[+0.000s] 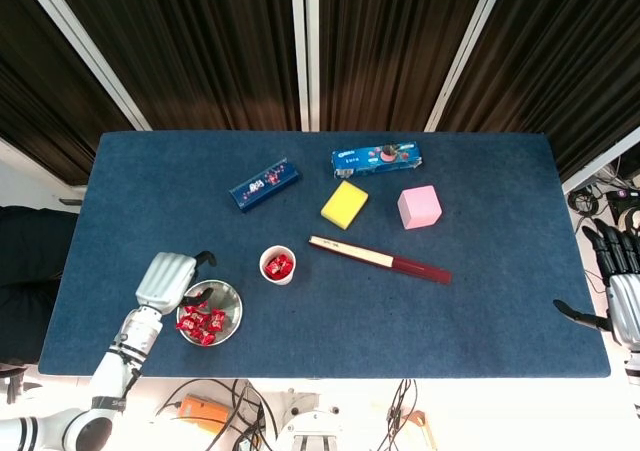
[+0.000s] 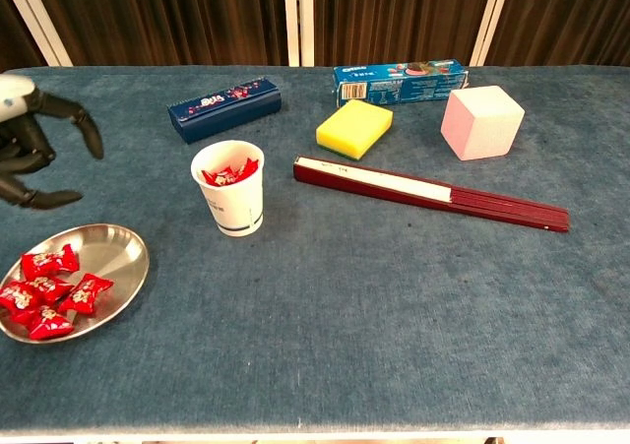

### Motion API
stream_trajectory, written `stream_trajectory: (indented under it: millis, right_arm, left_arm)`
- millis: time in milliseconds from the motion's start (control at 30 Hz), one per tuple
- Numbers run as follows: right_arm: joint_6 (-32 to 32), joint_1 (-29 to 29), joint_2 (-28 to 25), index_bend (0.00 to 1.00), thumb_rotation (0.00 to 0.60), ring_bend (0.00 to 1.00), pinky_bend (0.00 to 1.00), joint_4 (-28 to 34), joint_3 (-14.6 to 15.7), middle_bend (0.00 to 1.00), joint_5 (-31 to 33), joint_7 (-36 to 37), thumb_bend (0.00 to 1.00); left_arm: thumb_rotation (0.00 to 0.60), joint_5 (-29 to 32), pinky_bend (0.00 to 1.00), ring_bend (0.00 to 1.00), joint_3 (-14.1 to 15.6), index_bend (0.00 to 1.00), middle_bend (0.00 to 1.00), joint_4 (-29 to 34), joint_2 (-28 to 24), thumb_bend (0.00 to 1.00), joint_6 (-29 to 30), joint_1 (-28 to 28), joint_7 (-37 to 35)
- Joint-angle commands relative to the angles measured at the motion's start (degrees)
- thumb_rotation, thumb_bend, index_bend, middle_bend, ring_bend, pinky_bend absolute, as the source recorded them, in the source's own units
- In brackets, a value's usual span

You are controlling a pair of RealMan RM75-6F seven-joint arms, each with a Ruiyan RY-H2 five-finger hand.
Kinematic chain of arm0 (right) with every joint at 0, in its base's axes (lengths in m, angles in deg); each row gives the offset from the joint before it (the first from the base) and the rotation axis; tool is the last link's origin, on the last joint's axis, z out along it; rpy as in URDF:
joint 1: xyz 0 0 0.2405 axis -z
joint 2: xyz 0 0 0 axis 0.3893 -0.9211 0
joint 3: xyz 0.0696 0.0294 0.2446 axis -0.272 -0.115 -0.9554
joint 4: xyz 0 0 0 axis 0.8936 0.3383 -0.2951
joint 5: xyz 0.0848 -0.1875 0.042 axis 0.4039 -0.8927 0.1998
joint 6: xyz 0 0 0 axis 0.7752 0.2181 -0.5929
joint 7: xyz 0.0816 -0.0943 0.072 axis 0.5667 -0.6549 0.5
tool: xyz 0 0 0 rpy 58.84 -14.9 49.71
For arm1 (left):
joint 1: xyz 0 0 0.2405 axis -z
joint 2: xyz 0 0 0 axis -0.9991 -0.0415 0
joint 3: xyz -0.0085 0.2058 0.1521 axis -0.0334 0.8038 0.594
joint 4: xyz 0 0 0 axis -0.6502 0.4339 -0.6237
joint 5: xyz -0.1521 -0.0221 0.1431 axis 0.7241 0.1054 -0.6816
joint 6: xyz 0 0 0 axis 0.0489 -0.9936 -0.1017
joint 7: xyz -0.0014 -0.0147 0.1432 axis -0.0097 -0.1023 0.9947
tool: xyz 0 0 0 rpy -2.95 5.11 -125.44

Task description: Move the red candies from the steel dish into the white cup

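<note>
The white cup (image 1: pixel 278 265) (image 2: pixel 229 188) stands upright with red candies showing at its top. The steel dish (image 1: pixel 225 304) (image 2: pixel 116 254) lies to its left near the front edge and holds several red candies (image 1: pixel 201 323) (image 2: pixel 47 287). My left hand (image 1: pixel 168 280) (image 2: pixel 30 154) hovers beside the dish's left rim, fingers spread and empty. My right hand (image 1: pixel 618 291) stays off the table's right edge, open; the chest view does not show it.
A dark red folded fan (image 1: pixel 380 259) (image 2: pixel 430 193) lies right of the cup. Behind it sit a yellow sponge (image 1: pixel 344 204), a pink cube (image 1: pixel 419 207), a blue cookie box (image 1: pixel 376 158) and a dark blue case (image 1: pixel 265 184).
</note>
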Motion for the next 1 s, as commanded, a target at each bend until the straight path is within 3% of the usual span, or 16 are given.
stream_trajectory:
  millis: [33, 233, 833, 1000]
  right_arm:
    - [0.05, -0.14, -0.05, 0.00, 0.600, 0.00, 0.00, 0.29, 0.01, 0.01, -0.19, -0.30, 0.12]
    - [-0.12, -0.17, -0.34, 0.00, 0.600, 0.00, 0.00, 1.20, 0.06, 0.01, -0.42, -1.07, 0.12]
    - [-0.30, 0.14, -0.35, 0.00, 0.600, 0.00, 0.00, 0.87, 0.27, 0.01, -0.03, -0.66, 0.12]
    - [-0.23, 0.12, -0.33, 0.00, 0.600, 0.00, 0.00, 0.82, 0.23, 0.01, 0.15, -0.64, 0.12]
  left_arm:
    - [0.600, -0.56, 0.90, 0.88, 2.46, 0.41, 0.93, -2.36, 0.77, 0.21, 1.23, -2.26, 0.80]
    - [0.600, -1.01, 0.90, 0.88, 3.97, 0.41, 0.93, -5.47, 3.83, 0.20, 1.69, -4.43, 1.85]
    - [0.600, 1.33, 0.90, 0.88, 2.75, 0.42, 0.93, -9.44, 7.84, 0.20, -0.58, -5.16, 7.36]
    - [0.600, 1.46, 0.90, 0.88, 2.69, 0.48, 0.93, -10.21, 8.41, 0.23, -1.07, -5.28, 8.19]
